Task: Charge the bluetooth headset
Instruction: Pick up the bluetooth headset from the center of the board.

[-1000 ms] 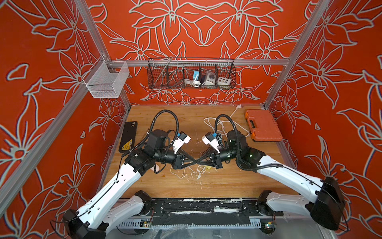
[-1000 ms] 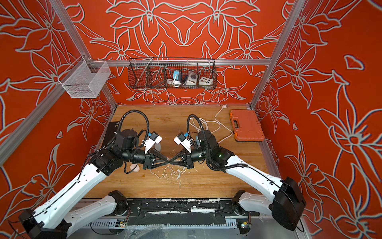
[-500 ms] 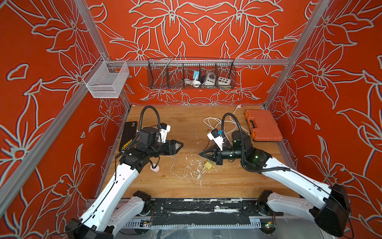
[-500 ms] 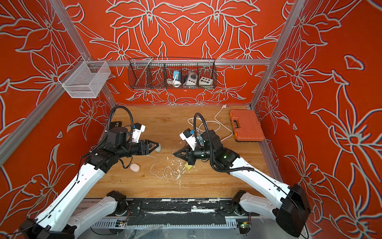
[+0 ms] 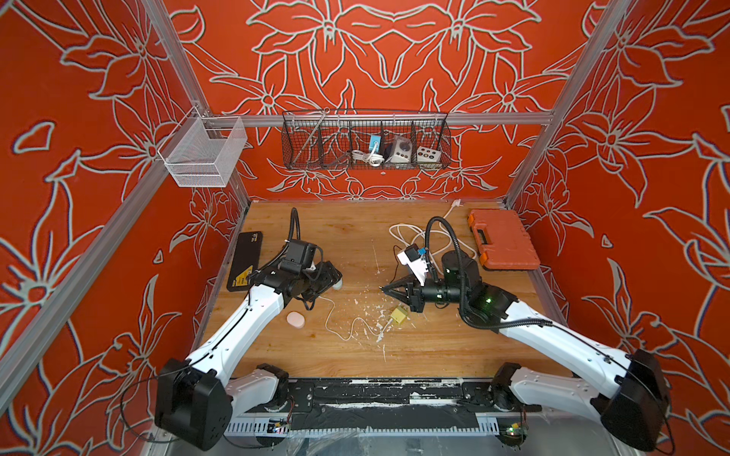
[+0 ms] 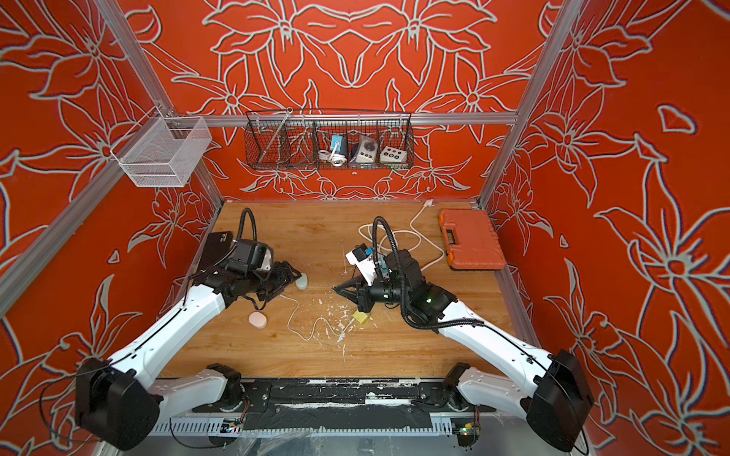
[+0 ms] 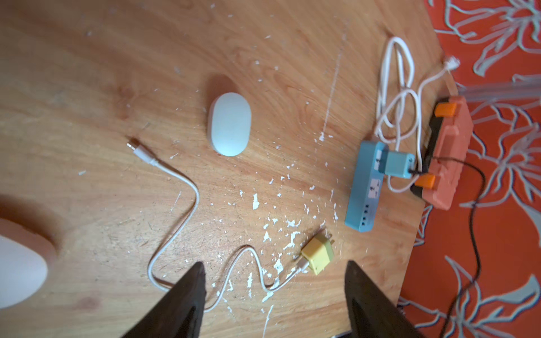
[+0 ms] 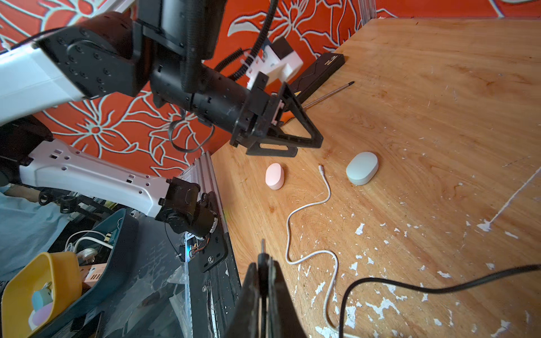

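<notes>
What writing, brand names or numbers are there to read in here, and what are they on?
No text here is legible.
White mark and yellow sticker on the black case: too small to read.
Small marks by the sockets of the blue power strip: too blurred to read.

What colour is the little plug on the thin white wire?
Yellow plug, clearest in the left wrist view.
</notes>
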Motion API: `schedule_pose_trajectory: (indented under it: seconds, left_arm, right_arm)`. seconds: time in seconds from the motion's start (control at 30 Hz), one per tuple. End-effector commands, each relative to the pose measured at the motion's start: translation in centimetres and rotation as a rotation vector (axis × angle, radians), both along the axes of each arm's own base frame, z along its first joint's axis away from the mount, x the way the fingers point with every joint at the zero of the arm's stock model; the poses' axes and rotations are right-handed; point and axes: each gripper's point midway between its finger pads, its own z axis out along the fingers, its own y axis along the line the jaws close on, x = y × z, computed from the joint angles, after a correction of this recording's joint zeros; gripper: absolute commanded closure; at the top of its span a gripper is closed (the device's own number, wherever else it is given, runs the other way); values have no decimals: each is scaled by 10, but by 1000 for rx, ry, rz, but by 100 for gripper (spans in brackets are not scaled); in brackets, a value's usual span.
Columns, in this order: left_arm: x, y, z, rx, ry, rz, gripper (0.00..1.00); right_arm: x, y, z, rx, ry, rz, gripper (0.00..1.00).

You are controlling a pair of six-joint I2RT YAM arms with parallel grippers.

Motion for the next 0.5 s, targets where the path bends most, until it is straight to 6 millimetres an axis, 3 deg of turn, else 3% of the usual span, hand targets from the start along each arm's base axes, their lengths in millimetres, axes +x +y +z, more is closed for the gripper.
schedule_pose_trajectory:
  seconds: [0.0, 0.17, 0.47]
  left_arm:
    - [7, 6, -14, -60, 122, 200, 26]
    - [9, 18, -31, -60, 246, 415, 26]
    - [28, 24, -45, -75, 371, 671, 23]
  right_arm:
    - [6, 0, -1, 13, -17, -28, 100]
    - [6, -3, -1, 27, -18, -40, 100]
    - [5, -3, -2, 44, -9, -46, 100]
